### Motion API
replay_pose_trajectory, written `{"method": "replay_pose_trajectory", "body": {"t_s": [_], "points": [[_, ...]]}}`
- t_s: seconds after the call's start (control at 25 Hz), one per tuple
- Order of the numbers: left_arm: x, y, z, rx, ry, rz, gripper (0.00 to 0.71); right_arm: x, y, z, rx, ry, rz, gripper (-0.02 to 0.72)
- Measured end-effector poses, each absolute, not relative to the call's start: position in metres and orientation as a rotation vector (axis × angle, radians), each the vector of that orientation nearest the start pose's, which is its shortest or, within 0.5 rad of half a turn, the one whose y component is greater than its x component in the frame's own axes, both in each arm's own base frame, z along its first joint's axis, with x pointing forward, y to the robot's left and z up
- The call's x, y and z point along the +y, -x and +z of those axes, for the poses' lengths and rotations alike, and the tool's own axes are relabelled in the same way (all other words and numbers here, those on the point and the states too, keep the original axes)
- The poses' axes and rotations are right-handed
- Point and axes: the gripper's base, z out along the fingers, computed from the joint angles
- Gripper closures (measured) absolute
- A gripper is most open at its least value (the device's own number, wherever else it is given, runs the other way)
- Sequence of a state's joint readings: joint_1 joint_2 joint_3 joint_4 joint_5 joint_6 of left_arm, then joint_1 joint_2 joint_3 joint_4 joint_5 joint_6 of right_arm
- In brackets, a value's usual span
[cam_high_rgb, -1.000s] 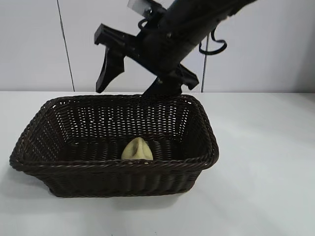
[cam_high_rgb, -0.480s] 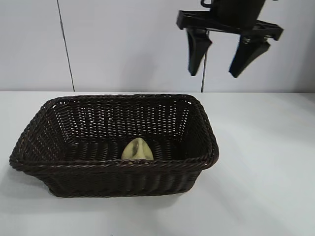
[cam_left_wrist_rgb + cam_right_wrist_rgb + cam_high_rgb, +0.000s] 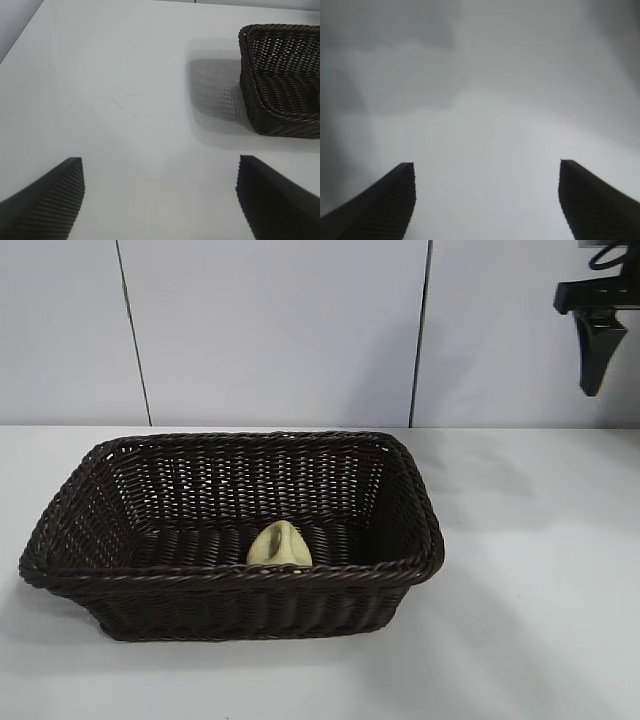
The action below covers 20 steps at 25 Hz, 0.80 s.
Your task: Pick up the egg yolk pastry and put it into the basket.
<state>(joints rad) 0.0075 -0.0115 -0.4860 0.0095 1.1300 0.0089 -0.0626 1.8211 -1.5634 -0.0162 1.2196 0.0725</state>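
Already the egg yolk pastry [image 3: 278, 544] lies on the floor of the basket [image 3: 110, 575], close against the wall nearest the bench's [image 3: 540, 600] front edge and a little toward the basket's right half, tipped rather than sitting flat. So the placing looks done, and what remains, as I judge it, is only for the arms to clear off. The wicker basket stands left of the bench's middle, its long axis running along the front edge. Farther back and high up, the right hand [image 3: 485, 200] hangs near the bench's right rear corner, well apart from the basket and to its right; one dark finger [image 3: 598, 352] shows in the exterior view, pointing down. Its fingers stand wide with nothing between them, only bare bench below. The left hand [image 3: 160, 200] waits off the basket's left end, also spread wide and empty, with a basket corner ahead of it. Of the two, the left hand seems the nearer to the pastry.
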Motion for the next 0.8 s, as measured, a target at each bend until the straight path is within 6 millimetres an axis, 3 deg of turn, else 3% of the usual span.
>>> {"method": "replay_pose_trajectory", "body": {"t_s": [0.28,0.52,0.8], "points": [[0.001,0.008,0.268,2.116,-0.001,0.021,0.106,-0.019,-0.307,0.288,2.982,-0.139,0.007,0.136],[0.001,0.008,0.268,2.116,-0.001,0.021,0.106,-0.013,-0.230,0.314,2.887,-0.120,0.014,0.136],[0.001,0.008,0.268,2.116,-0.001,0.021,0.106,-0.007,-0.133,0.319,2.717,-0.088,0.003,0.136]]}}
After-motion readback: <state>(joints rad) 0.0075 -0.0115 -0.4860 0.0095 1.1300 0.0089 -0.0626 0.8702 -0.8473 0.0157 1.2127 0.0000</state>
